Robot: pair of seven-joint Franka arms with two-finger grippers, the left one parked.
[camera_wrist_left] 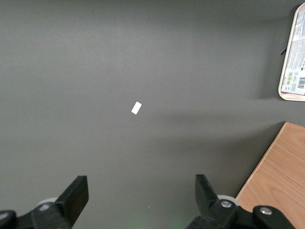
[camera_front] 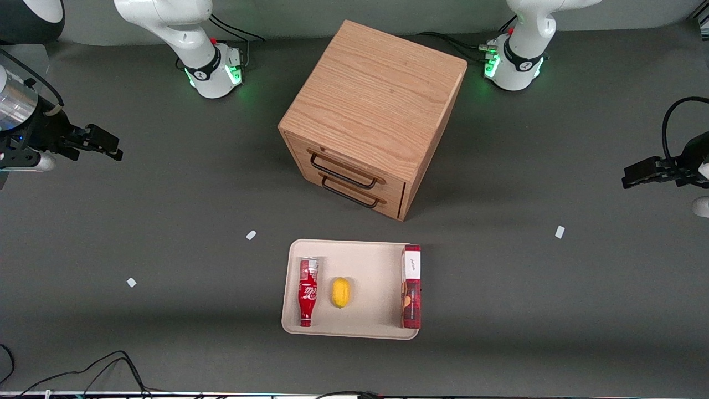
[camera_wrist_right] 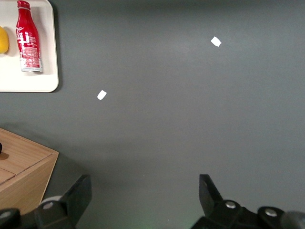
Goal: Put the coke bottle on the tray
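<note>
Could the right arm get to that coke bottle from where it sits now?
Probably yes. The bottle lies on its side at the tray's edge toward the working arm, nothing on top; the open gripper hangs off to that side over bare table.

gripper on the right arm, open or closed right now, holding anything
Right arm's gripper: open and empty, hovering over bare table toward the working arm's end, well away from the small red coke bottle, which lies on the cream-beige rectangular tray.

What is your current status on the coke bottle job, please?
Gripper open, empty, toward working arm's end. Coke bottle lying on tray, beside lemon. Nothing in the way.
</note>
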